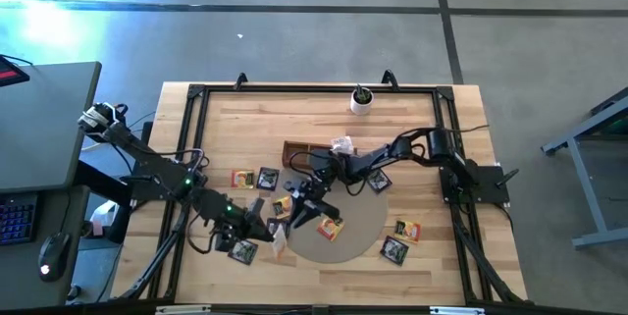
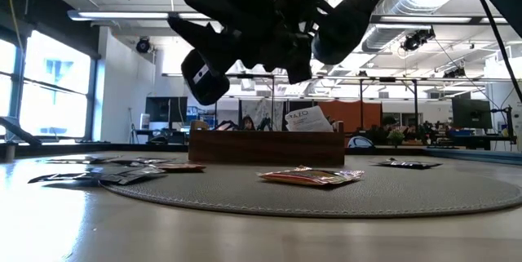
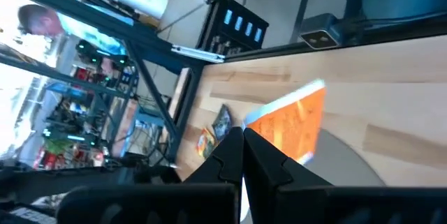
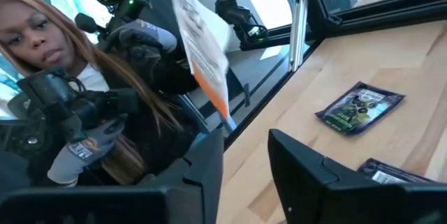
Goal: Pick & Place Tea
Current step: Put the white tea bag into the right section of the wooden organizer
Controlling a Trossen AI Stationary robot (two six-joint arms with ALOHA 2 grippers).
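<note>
My left gripper (image 3: 242,155) is shut on an orange tea sachet (image 3: 293,123), raised above the table's near left part (image 1: 280,242). The right wrist view shows this sachet (image 4: 204,49) standing on edge in the air. My right gripper (image 4: 244,165) is open and holds nothing. It hovers over the round grey mat's left side (image 1: 306,209), a little to the right of the held sachet. Several other sachets lie flat on the wood and the mat, among them an orange one (image 2: 310,176) and a dark green one (image 4: 360,107). My left gripper pinches the orange sachet by one edge (image 3: 260,130) between its two shut fingers. The rest of the sachet sticks out past the fingertips. It is lifted clear of the table and tilted on edge.
A wooden box (image 1: 299,150) at the mat's far side holds a whitish sachet (image 2: 308,119). A white cup with a plant (image 1: 361,101) stands at the far edge. Loose sachets lie left (image 1: 253,179) and right (image 1: 400,239) of the mat. A person (image 4: 63,77) stands beyond the table's near side.
</note>
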